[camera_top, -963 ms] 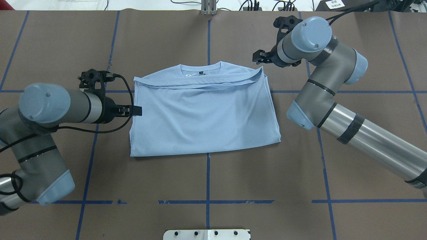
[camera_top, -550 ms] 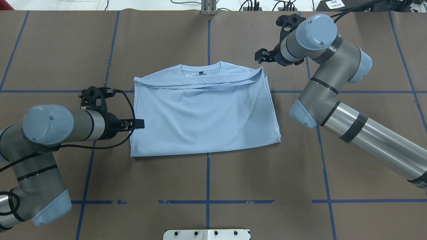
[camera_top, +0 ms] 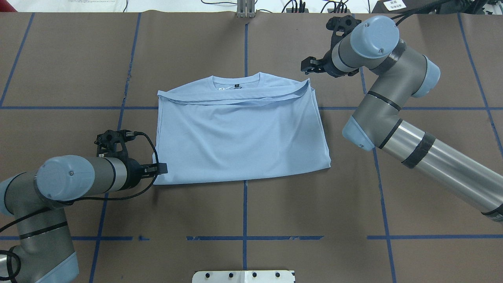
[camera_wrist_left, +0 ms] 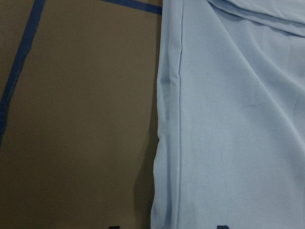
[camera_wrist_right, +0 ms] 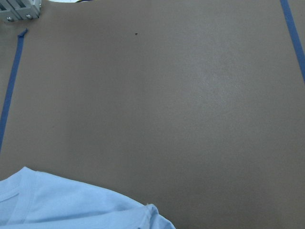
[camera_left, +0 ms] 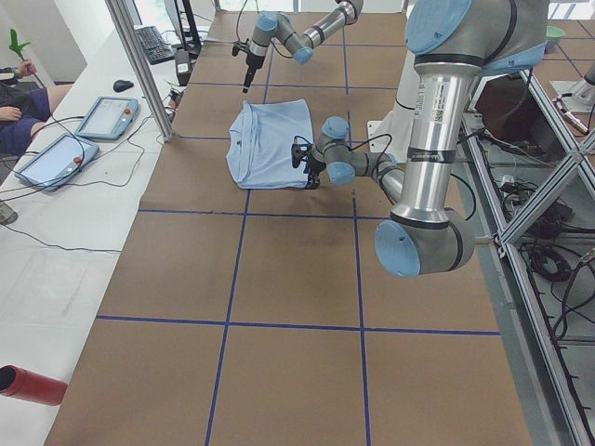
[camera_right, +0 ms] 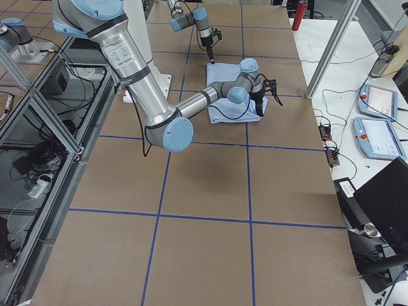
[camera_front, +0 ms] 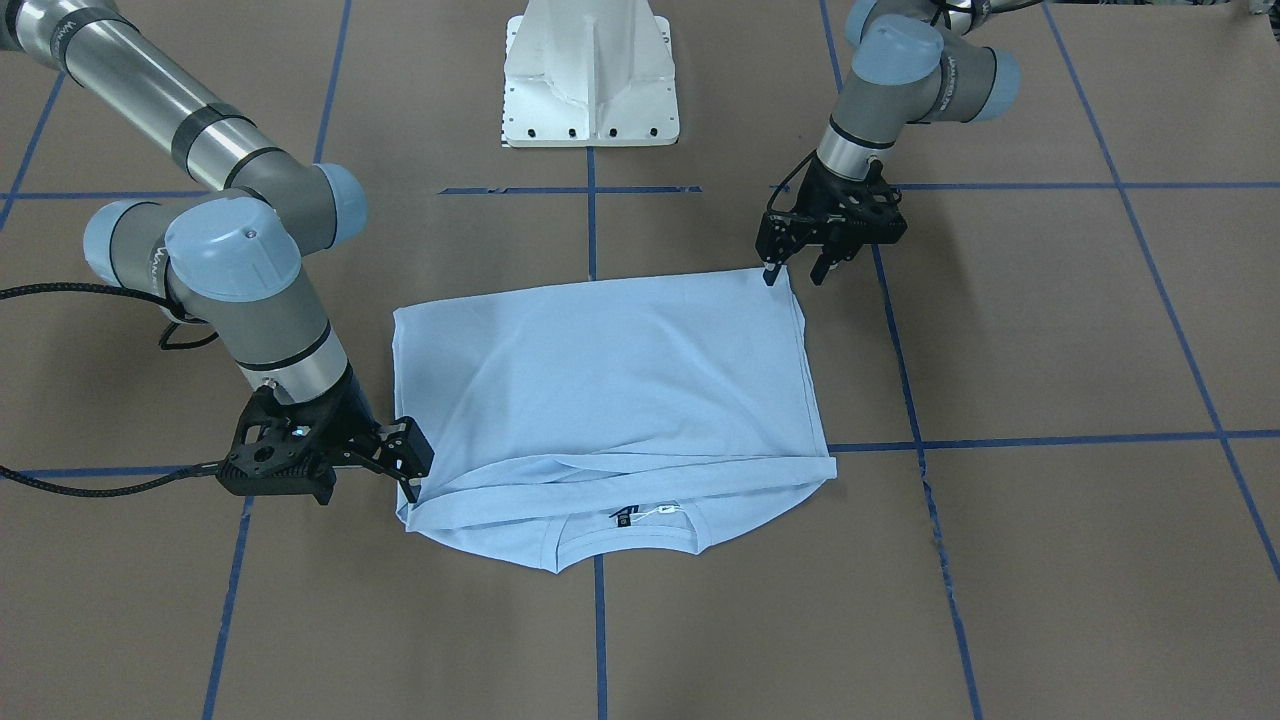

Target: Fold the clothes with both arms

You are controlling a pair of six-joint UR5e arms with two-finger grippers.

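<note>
our left gripper (camera_front: 794, 274) spread wide over the t-shirt (camera_front: 610, 390) hem corner, our right gripper (camera_top: 307, 66) parted just beside its shoulder corner

The left arm (camera_top: 78, 181) is bent at the elbow and its wrist sits low. The left pincer (camera_front: 795, 272) points downward with the jaws apart. The right arm (camera_top: 432, 165) reaches far forward, and the right pincer (camera_front: 412, 470) is also low, with jaws apart
</note>
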